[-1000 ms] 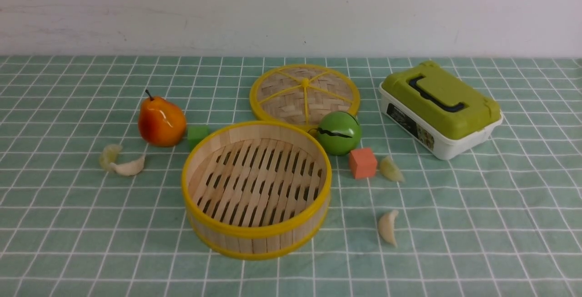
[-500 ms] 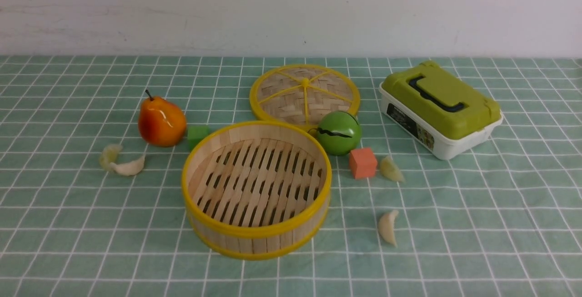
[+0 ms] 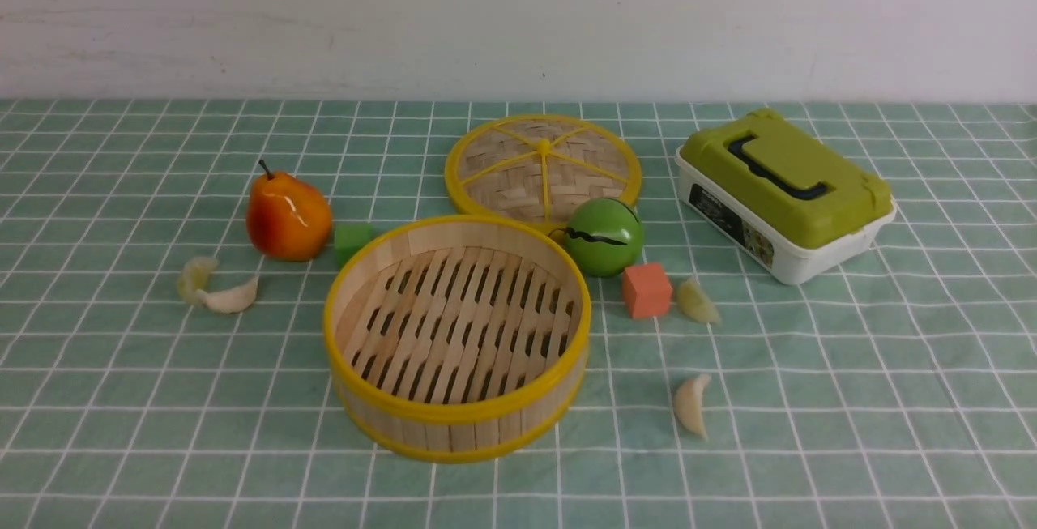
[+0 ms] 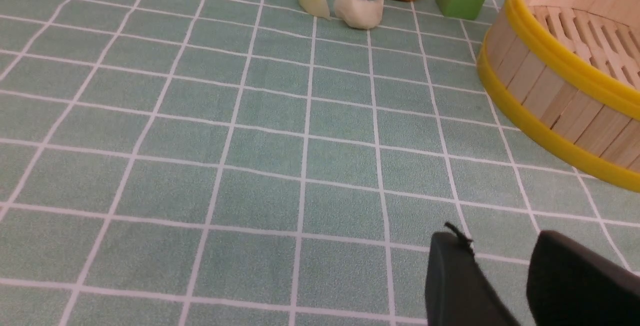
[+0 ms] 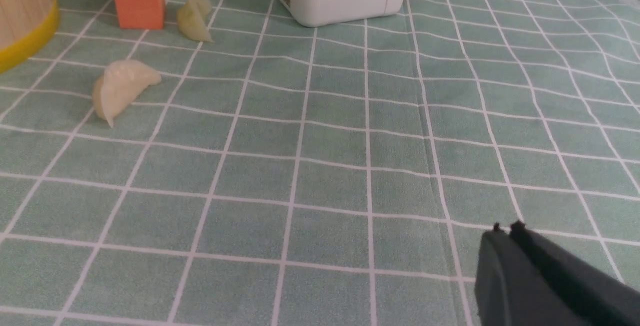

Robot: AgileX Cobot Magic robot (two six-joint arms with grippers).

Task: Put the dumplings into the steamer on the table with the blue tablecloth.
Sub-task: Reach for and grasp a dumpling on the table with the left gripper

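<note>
The steamer (image 3: 454,415) stands mid-table on the teal checked cloth (image 3: 851,399), its slatted floor bare. Two dumplings lie to its left, a pale yellow-green one (image 3: 194,276) and a whitish one (image 3: 231,298). To its right lie another yellow-green one (image 3: 697,302) and a whitish one (image 3: 691,405). Neither arm shows in the front view. My left gripper (image 4: 500,238) hangs open over bare cloth, short of the left dumplings (image 4: 359,10) and beside the steamer wall (image 4: 550,91). My right gripper (image 5: 505,228) is shut on nothing, well away from the whitish dumpling (image 5: 122,89).
An orange pear (image 3: 288,217) and a green cube (image 3: 352,240) sit left of the steamer. Behind it lies a flat woven lid (image 3: 543,166). A green ball (image 3: 603,236) and an orange cube (image 3: 646,290) are at its right. A green-lidded box (image 3: 782,193) stands back right.
</note>
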